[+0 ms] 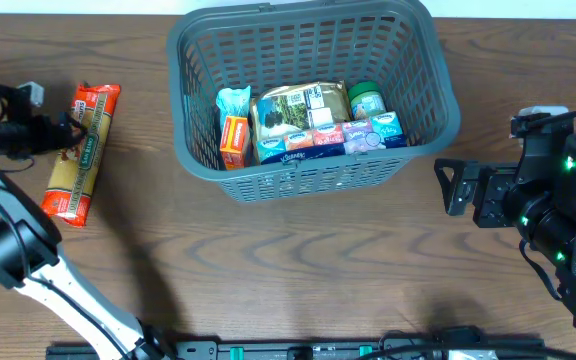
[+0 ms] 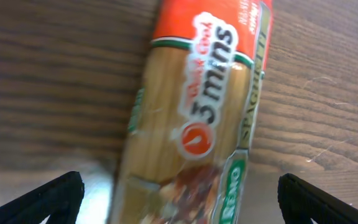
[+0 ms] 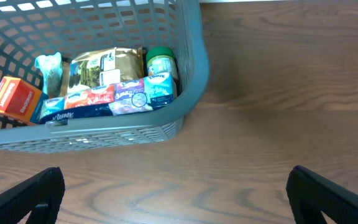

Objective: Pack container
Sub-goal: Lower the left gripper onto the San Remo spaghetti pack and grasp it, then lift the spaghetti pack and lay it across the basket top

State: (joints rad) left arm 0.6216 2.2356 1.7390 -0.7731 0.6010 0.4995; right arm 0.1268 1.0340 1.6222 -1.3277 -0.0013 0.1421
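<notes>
Brown wood-grain table (image 1: pixel 298 270) lies under both arms. The left gripper (image 2: pixel 185 202), jaws spread wide, hangs over a glossy orange spaghetti packet (image 2: pixel 197 124) lying flat. The right gripper (image 3: pixel 179 199), equally spread and empty, sits near the container (image 1: pixel 308 182) without touching it. This grey slatted plastic basket stands upright, its long axis across the table, with groceries (image 1: pixel 313 125) inside.

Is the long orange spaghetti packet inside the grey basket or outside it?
Outside. The long orange plastic spaghetti packet lies flat on the brown wooden table, apart from the large dark grey slatted plastic basket.
</notes>
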